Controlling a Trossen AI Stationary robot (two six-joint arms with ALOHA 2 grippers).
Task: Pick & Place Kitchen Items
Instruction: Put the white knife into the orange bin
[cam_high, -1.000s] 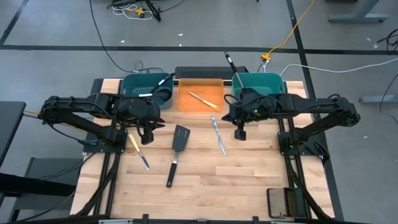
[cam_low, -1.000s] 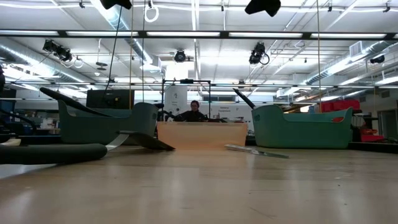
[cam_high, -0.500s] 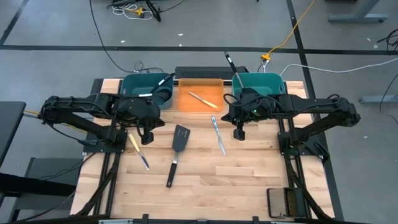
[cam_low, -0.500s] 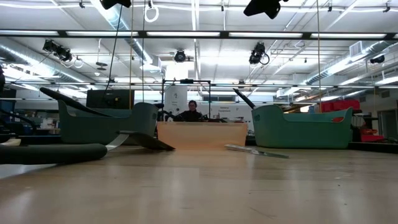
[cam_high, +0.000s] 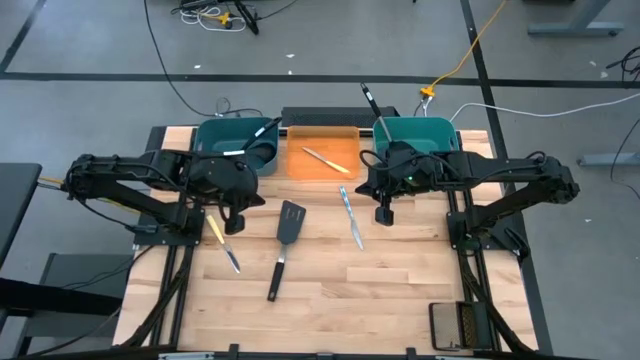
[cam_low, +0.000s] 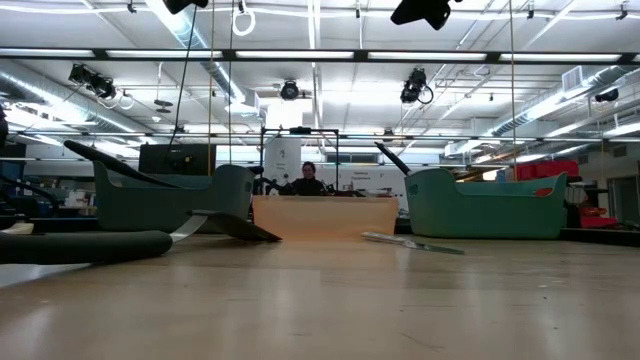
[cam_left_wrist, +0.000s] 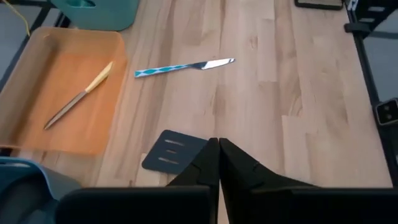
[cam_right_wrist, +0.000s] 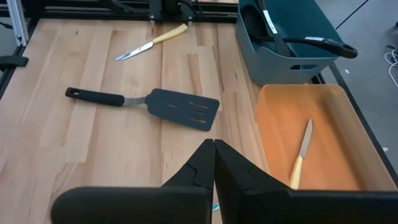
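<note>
While both tools (cam_high: 233, 226) (cam_high: 385, 215) hover pressed together, empty, spatula (cam_high: 284, 243) lies between them.

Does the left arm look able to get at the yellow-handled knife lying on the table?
Probably yes: the yellow-handled knife lies on bare wood just below the shut left gripper, with nothing between them; the spatula lies apart.
</note>
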